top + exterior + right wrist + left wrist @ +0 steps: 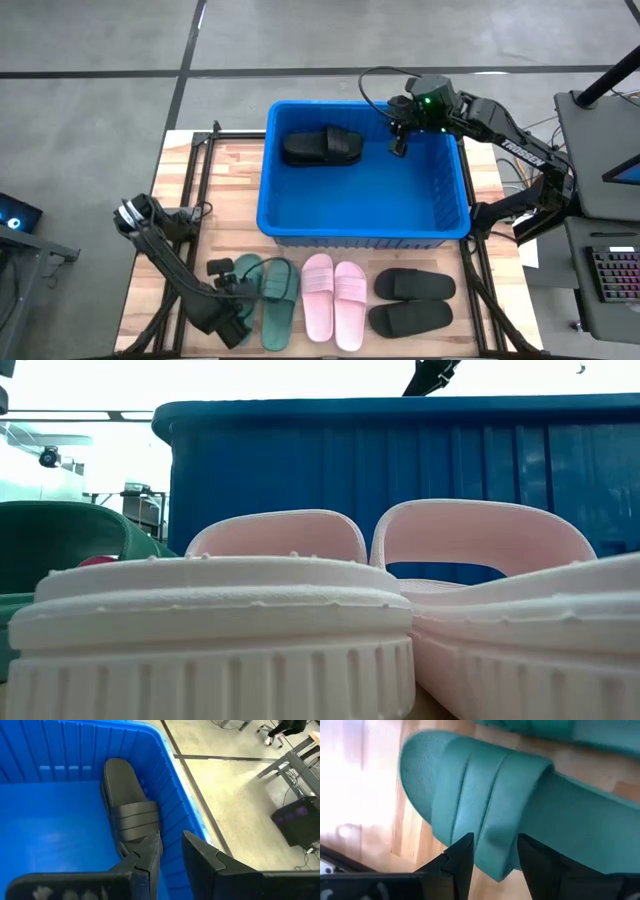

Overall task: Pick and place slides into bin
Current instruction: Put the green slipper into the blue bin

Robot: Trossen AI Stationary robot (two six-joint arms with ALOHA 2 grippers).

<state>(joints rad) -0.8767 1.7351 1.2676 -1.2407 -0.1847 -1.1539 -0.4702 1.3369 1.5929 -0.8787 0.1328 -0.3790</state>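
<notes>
One black slide (321, 147) in the bin (275, 195), six left on the table's near edge; left gripper (236, 312) jaws straddling a green slide's (520, 815) strap, right gripper (397, 148) empty, jaws slightly apart.

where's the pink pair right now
In the high view the pink pair lies on the table's near edge, just outside the blue bin, between the green slides and the black pair.

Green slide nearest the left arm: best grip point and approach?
Take the green slide by its wide strap, coming from above at the table's near edge. The strap arches clear of the sole, leaving a raised band one finger can slip under. The left hand already straddles the strap's edge, fingers apart, not clamped.
</notes>
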